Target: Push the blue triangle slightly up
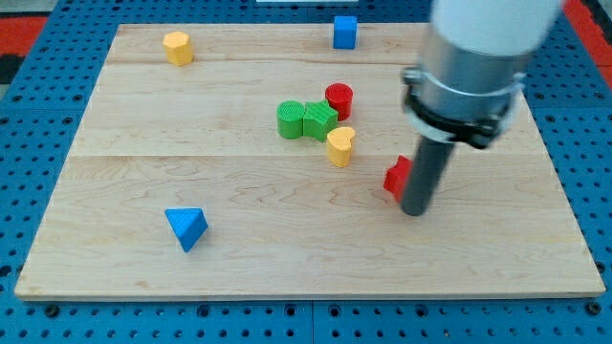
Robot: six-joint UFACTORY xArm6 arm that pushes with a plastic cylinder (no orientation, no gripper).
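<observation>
The blue triangle (186, 227) lies on the wooden board (115, 277) at the view's lower left. My tip (414, 211) rests on the board at the view's right of centre, far to the right of the blue triangle. The tip stands right against a red block (396, 177), which is partly hidden behind the rod.
A green round block (290, 119) and a green star-like block (319, 120) touch near the centre, with a red cylinder (338, 98) above and a yellow heart (340, 146) below them. A yellow block (177, 47) sits top left. A blue block (344, 32) sits top centre.
</observation>
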